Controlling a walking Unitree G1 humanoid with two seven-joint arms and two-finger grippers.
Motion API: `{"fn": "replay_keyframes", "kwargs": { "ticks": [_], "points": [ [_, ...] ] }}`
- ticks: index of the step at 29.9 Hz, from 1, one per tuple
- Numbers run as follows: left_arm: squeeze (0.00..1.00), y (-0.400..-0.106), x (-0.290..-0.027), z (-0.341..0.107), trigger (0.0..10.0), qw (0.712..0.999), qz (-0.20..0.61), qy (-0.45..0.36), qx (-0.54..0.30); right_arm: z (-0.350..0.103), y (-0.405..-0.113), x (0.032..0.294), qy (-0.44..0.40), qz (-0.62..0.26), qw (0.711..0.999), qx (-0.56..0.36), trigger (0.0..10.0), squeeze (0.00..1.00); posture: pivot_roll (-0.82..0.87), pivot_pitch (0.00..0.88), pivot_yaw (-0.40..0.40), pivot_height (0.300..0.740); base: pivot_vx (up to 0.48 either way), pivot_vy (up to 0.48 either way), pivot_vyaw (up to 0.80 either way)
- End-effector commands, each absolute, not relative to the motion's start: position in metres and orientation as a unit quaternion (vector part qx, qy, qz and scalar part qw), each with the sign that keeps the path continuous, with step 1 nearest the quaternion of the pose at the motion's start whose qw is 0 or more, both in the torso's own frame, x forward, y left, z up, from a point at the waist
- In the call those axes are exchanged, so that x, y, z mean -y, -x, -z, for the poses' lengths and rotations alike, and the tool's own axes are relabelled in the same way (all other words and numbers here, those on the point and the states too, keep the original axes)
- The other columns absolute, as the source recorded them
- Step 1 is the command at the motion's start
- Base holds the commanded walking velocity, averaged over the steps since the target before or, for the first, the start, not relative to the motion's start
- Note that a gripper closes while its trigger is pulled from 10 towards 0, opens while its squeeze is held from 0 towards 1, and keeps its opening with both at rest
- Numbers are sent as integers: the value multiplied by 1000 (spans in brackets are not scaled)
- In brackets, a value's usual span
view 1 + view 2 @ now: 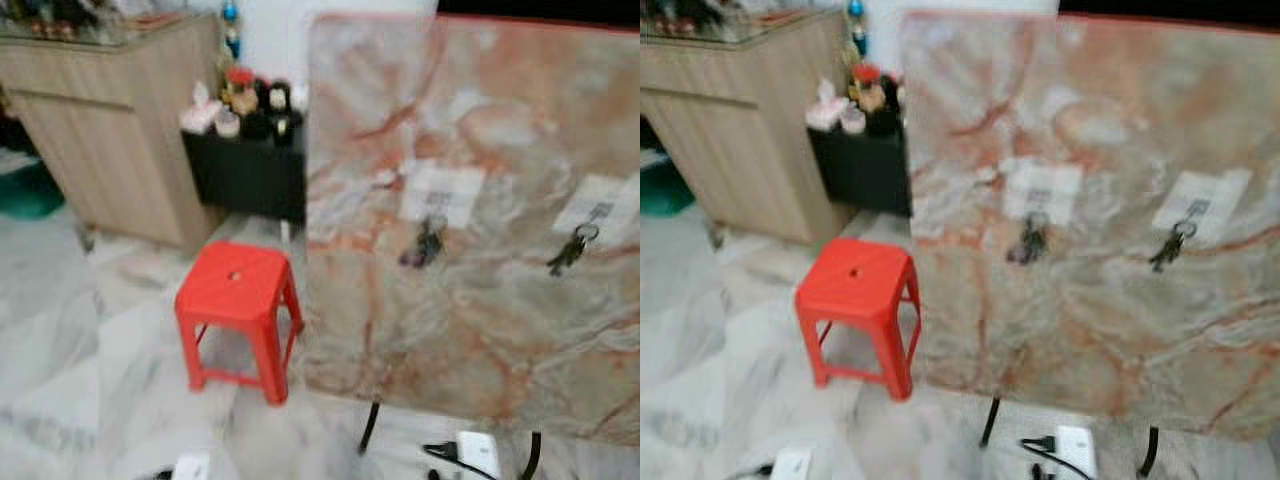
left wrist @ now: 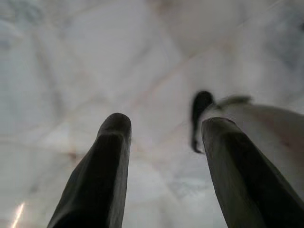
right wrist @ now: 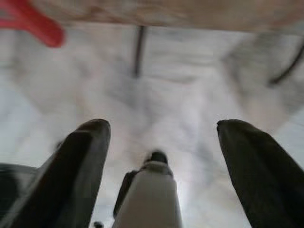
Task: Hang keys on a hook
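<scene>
no readable text, paper labels (image 1: 442,192) on marble board (image 1: 480,300) blurred

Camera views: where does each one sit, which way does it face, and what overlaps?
Left eye: head, forward and down at marble panel, two key bunches, red stool; parts of both grippers at bottom edge.
Right eye: same scene, shifted.
Left wrist: along open left gripper at floor.
Right wrist: along open right gripper at floor, stool leg.
Shared: both eyes; stool with right wrist.
</scene>
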State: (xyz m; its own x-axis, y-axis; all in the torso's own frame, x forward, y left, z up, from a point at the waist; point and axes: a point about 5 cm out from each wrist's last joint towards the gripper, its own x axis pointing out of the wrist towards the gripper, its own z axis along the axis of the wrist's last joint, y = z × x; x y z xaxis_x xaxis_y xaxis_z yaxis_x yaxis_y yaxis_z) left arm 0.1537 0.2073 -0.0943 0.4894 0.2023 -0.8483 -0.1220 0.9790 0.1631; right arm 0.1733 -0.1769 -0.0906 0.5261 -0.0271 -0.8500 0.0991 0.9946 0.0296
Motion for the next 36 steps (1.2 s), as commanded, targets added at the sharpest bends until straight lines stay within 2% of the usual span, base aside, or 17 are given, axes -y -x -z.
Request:
{"fn": "replay_keyframes", "kwargs": {
  "ticks": [1, 36],
  "points": [
    [0, -153, -199, 96, 10000, 861, -87, -35, -501, 90, -171, 190, -29, 52, 873, -485, 10000, 0, 71, 0, -29, 740, 0, 480, 0],
    [0, -156, -195, 96, 10000, 863, -78, -30, -499, 90, -170, 192, -26, 60, 872, -486, 10000, 0, 66, 0, -28, 740, 0, 480, 0]
  ]
}}
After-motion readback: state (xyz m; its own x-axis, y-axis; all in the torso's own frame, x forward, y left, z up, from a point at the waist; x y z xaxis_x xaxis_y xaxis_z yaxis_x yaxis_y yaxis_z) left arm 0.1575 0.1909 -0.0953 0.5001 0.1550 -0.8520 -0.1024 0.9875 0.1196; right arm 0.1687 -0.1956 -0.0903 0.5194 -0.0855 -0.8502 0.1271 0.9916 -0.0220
